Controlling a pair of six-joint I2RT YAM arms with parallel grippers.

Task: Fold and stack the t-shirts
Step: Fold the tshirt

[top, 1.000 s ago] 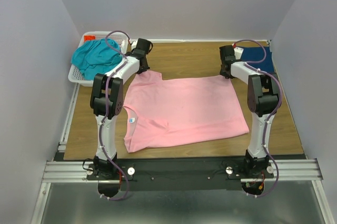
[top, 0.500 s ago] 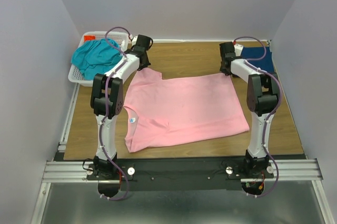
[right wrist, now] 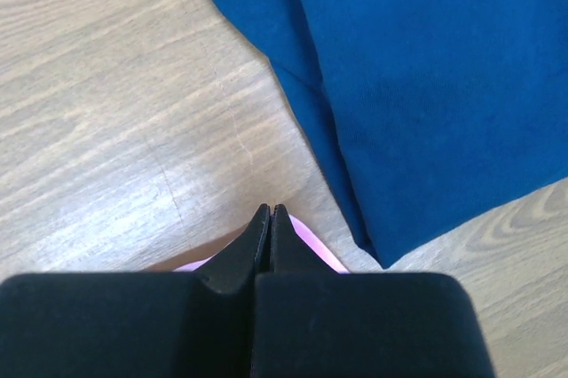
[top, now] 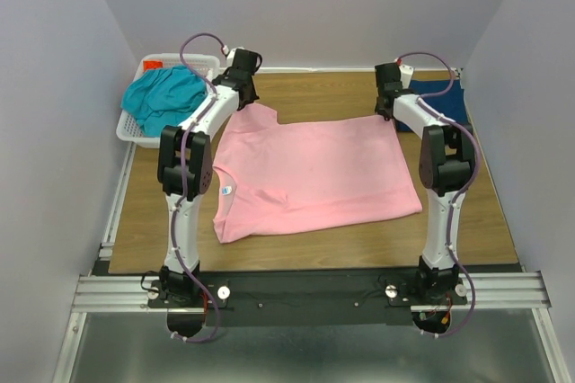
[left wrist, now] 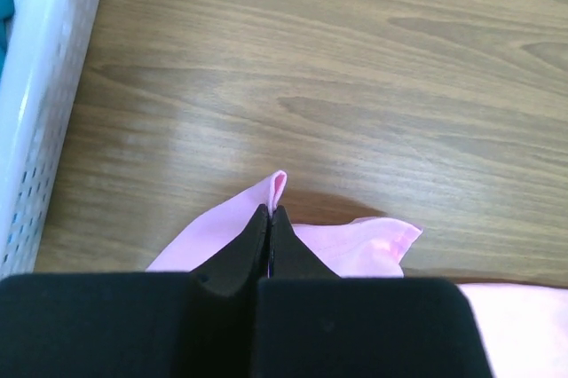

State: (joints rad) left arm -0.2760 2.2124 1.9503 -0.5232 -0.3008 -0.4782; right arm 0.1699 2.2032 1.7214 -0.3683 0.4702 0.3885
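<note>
The light pink t-shirt (top: 314,172) lies spread on the wooden table. My left gripper (top: 241,95) is shut on its far left edge; the left wrist view shows pink cloth (left wrist: 355,243) pinched between the jaws (left wrist: 269,211). My right gripper (top: 388,104) is shut on the far right corner; pink cloth (right wrist: 312,245) shows beside its tips (right wrist: 269,211). The navy-blue t-shirt (top: 440,98) lies folded at the far right, and shows in the right wrist view (right wrist: 417,76). The teal t-shirt (top: 162,97) sits crumpled in the basket.
A white lattice basket (top: 130,133) stands at the far left corner, its wall also in the left wrist view (left wrist: 40,103). Grey walls close in on three sides. Bare wood (top: 314,95) shows between the grippers.
Both grippers have moved away toward the far wall, dragging the pink shirt's far edge with them. The shirt's near edge has slid back from the front of the table.
</note>
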